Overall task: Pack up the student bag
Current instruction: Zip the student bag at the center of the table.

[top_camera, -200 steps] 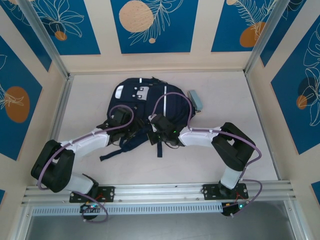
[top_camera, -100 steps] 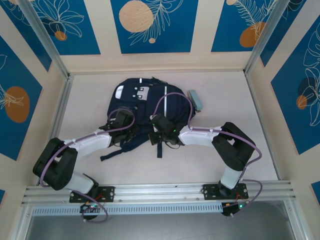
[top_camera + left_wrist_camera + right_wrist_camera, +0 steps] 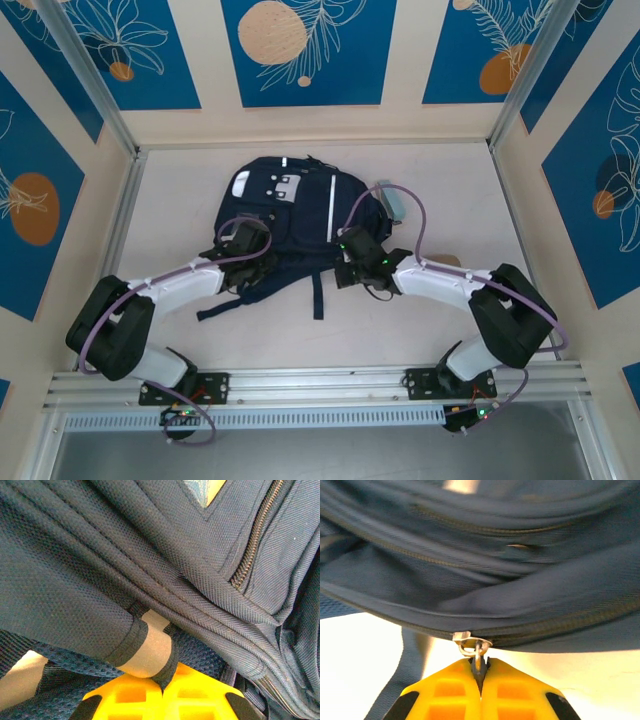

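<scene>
Beige desk [image 3: 530, 230] lies bare nearside of the student bag [image 3: 300, 200], which I see mid-desk toward the back wall [image 3: 300, 122]. Left pincer [image 3: 162, 686] clenches its dark trim [image 3: 169, 666] (nearside edge); right pincer [image 3: 480, 672] grips the zipper pull [image 3: 470, 641].

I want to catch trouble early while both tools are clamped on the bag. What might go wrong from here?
1. The right tool is shut on only the thin zipper pull. A tug off the zipper's line may let it slip out.
2. The left tool pinches just a bound fabric edge of the student bag. If that slips, the bag may slide instead of unzipping.
</scene>
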Available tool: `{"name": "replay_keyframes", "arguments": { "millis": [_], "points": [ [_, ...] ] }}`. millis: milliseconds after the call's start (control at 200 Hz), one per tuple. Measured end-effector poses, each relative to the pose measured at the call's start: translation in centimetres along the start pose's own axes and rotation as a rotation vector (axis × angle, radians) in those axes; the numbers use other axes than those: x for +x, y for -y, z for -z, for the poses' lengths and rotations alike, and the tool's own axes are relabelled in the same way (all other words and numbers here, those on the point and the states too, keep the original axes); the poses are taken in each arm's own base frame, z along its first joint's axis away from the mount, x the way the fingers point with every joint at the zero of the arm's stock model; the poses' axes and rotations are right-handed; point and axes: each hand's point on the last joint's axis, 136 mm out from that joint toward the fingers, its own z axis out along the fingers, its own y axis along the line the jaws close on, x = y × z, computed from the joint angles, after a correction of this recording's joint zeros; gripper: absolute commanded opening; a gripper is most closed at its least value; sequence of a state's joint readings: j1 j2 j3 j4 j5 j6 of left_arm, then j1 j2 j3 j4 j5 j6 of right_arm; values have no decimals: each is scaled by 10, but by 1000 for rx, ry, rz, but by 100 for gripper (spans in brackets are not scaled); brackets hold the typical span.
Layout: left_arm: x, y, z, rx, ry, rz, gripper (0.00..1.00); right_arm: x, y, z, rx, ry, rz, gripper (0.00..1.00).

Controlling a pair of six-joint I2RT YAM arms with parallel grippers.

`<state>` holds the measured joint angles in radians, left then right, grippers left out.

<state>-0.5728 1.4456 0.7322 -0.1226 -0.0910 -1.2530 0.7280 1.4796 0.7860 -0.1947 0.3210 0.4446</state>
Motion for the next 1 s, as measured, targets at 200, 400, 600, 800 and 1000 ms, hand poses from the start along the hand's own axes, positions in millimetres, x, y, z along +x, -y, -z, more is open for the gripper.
{"name": "replay_keyframes", "arguments": {
  "millis": [200,400,600,800,1000],
  "points": [
    [-5,-6,7,-32,22,-40,25,-2,3,3,-40,-12,-12,0],
    [-27,-29,38,-116,88,-86,47,-3,-39,-4,-170,-72,37,0],
    [-38,-31,77,-92,137,-84,54,-10,-103,-18,-340,-120,93,0],
    [-33,-31,87,-31,125,-48,61,-24,-161,-29,-466,-133,132,0],
    [-21,-33,72,3,70,39,67,-26,-182,-26,-513,-135,135,0]
  ]
}}
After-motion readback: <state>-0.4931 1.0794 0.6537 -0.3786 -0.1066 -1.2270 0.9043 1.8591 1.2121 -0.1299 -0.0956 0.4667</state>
